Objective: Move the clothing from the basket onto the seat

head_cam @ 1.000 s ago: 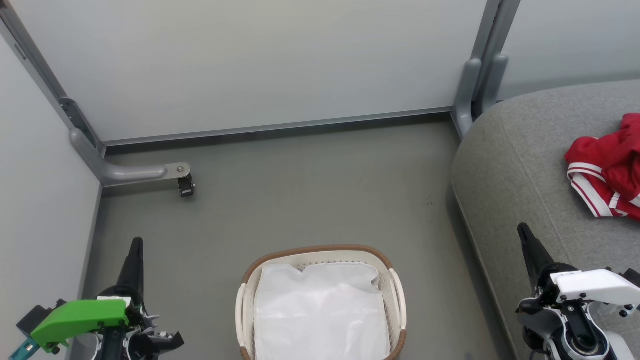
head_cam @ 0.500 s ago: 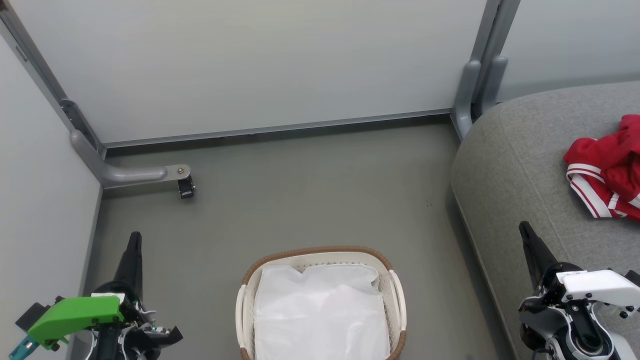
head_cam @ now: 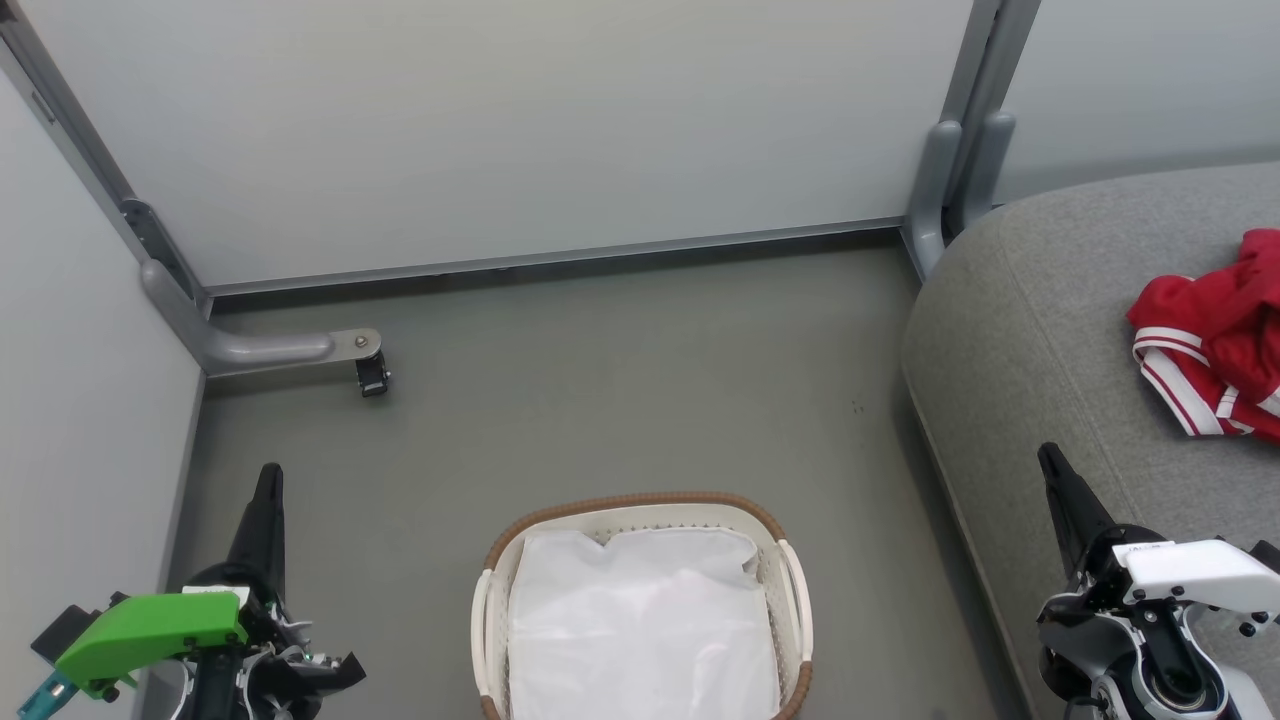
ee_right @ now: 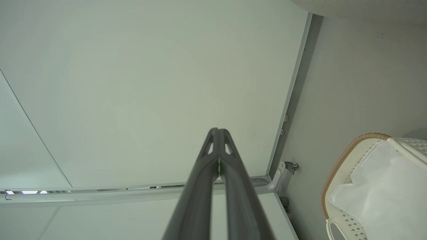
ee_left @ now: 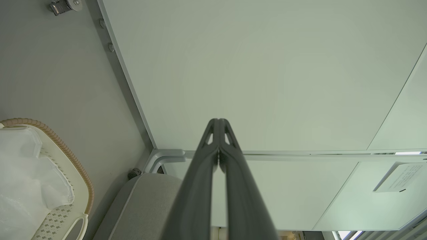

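The red clothing point(head_cam: 1215, 335) with white stripe trim lies bunched on the grey seat point(head_cam: 1050, 330) at the right edge of the head view. The basket point(head_cam: 640, 505) stands on the floor at bottom centre, cream with a brown rim, and holds a white cloth sheet point(head_cam: 640, 625). My left gripper point(head_cam: 268, 478) is shut and empty, left of the basket. My right gripper point(head_cam: 1048, 457) is shut and empty, above the seat's near edge. The basket point(ee_left: 63, 155) and the seat point(ee_left: 146, 203) also appear in the left wrist view, and the basket point(ee_right: 343, 160) in the right wrist view.
Pale partition walls point(head_cam: 520, 130) enclose the grey floor point(head_cam: 620, 380) at the back and left. A grey metal foot with a small caster point(head_cam: 372, 375) juts out at the left. A grey post point(head_cam: 950, 150) stands beside the seat's far corner.
Both grippers shifted very slightly in the head view about a second ago, then held still. The clothing, basket and sheet stay where they were.
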{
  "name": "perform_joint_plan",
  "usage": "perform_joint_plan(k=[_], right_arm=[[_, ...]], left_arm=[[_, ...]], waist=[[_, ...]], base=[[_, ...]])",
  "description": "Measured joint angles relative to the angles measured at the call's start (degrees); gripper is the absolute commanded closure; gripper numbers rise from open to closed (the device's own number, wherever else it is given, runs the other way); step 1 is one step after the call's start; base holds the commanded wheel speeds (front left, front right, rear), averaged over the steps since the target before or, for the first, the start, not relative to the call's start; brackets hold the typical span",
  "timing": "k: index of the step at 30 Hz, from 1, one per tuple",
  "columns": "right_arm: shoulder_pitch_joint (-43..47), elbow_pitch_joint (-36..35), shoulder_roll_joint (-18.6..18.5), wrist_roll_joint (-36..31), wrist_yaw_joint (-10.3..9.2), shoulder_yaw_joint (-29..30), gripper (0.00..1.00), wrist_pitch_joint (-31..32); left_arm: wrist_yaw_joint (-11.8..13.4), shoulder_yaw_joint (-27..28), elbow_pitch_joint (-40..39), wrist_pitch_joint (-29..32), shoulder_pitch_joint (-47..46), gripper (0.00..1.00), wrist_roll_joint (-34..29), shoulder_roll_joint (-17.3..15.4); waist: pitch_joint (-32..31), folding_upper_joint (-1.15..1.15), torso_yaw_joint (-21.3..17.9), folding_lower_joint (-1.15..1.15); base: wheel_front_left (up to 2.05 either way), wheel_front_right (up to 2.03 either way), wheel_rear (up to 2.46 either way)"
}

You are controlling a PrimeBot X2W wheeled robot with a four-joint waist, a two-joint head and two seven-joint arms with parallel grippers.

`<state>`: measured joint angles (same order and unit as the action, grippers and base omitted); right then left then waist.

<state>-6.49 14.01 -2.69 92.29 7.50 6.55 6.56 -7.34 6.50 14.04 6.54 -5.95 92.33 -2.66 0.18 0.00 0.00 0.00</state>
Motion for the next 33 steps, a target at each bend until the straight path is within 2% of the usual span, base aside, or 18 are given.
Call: perform_joint_plan(k=[33], right_arm=[[0.0,0.0,0.0,0.0,0.00,0.0,1.00,0.0]], left_arm=[[0.0,0.0,0.0,0.0,0.0,1.00,0.0,0.0]], waist=[[0.0,0.00,0.0,0.00]], base=[[0.00,0.00,0.00]])
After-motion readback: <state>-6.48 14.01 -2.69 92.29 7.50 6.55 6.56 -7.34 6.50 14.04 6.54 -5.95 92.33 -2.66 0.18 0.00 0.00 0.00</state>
